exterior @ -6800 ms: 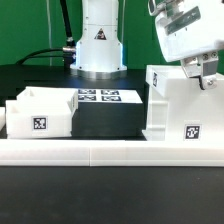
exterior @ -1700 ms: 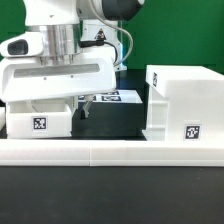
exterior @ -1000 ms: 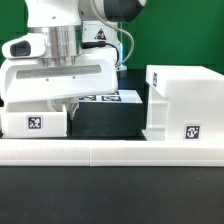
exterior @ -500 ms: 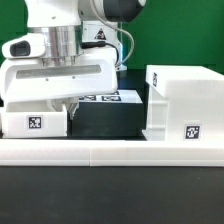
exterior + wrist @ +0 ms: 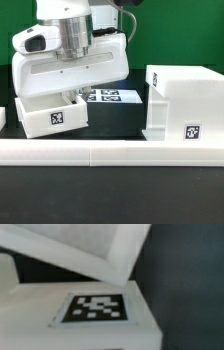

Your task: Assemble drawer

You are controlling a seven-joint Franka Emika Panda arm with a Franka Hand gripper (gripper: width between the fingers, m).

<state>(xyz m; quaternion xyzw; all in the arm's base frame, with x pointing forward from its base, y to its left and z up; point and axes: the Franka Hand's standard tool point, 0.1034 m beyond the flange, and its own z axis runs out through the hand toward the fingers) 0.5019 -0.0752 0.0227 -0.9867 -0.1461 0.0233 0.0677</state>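
My gripper [image 5: 74, 97] is shut on a small white tray [image 5: 52, 116] with a square tag on its front. It holds the tray tilted, a little above the black table, at the exterior view's left. The fingertips are mostly hidden behind the tray's wall. The tall white housing [image 5: 180, 100] stands at the exterior view's right, apart from the tray, with a tag low on its front. The wrist view is blurred: it shows a tagged white surface of the tray [image 5: 95, 308] close up. A sliver of another white part [image 5: 3, 115] shows at the left edge.
A long low white rail [image 5: 110, 150] runs along the table's front. The marker board [image 5: 108, 97] lies flat behind, between tray and housing. Black table [image 5: 115, 118] shows between them. A green wall is at the back.
The gripper has lifted the tray off the table, and the tray now tilts and sits further toward the exterior view's right. The housing has not moved.
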